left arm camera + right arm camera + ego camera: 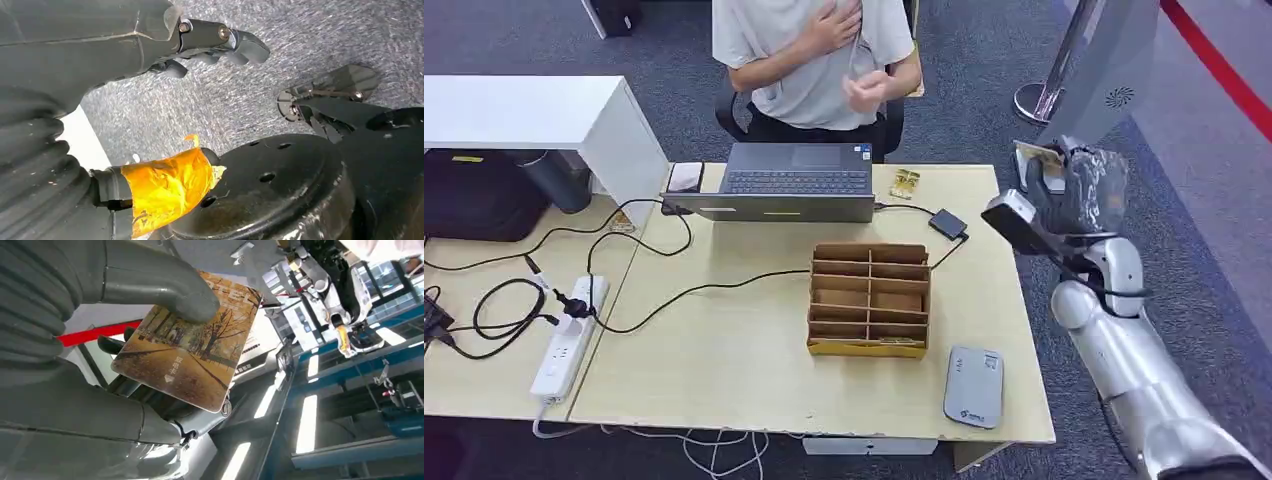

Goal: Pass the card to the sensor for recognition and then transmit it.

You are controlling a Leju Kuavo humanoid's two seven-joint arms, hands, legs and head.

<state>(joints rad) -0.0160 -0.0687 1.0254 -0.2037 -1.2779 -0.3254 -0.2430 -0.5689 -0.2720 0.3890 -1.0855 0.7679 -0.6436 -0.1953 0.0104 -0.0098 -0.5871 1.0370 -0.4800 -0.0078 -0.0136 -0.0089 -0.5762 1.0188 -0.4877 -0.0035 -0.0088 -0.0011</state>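
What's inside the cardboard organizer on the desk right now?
The cardboard organizer shows bare brown compartments in the head view; a small yellowish item lies along its front row. The dividers hide parts of the compartment floors.

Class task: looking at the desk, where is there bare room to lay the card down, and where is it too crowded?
Bare wood lies between the power strip and cardboard organizer, and along the front edge up to the grey reader. Cables crowd the left; the laptop fills the back.

One open grey laptop (796, 183), one brown cardboard divider box (869, 298), one white power strip (568, 338), one grey rounded card reader (975, 386).
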